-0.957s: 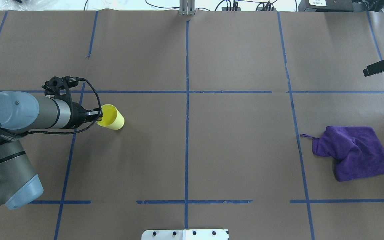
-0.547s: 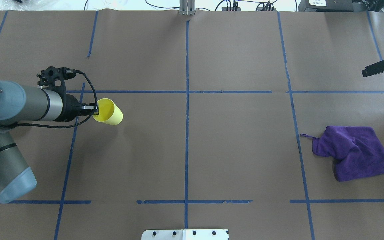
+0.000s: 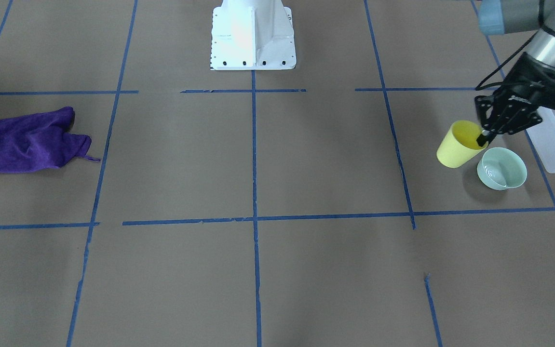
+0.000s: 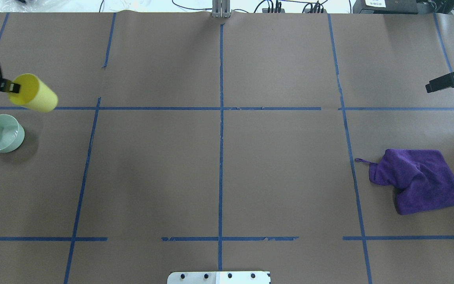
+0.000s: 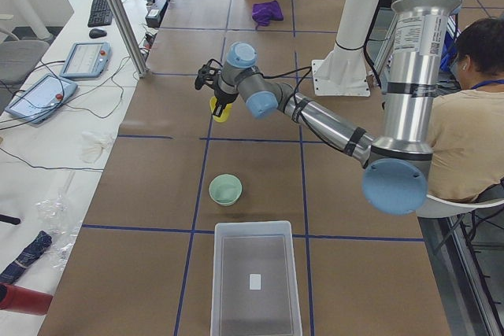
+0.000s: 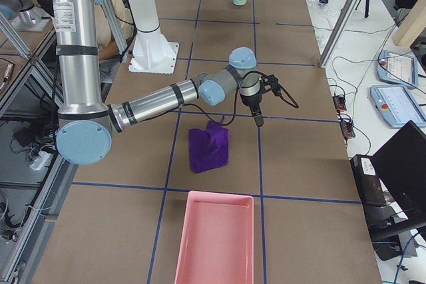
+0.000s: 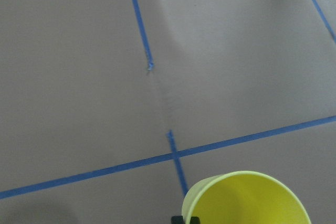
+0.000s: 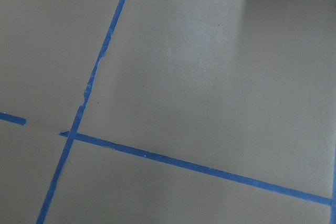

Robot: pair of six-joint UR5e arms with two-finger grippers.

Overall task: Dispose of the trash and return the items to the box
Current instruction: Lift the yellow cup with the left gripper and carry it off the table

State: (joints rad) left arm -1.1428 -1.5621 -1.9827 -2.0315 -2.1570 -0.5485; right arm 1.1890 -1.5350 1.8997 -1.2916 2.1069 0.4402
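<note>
Left hand (image 3: 480, 140) pinches the tilted cup (image 3: 453, 149) by its rim; that thin grip may slip short of the box (image 3: 545, 149).

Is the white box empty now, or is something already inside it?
Empty, except for a small white label. The exterior left view shows the box bare inside; the bowl sits outside it.

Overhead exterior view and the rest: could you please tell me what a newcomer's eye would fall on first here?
The bright yellow cup stands out first, pinched at its rim by the left gripper and held tilted at the table's left end, near the mint-green bowl. Next comes the purple cloth, crumpled alone on the brown paper towards the right end.
</note>
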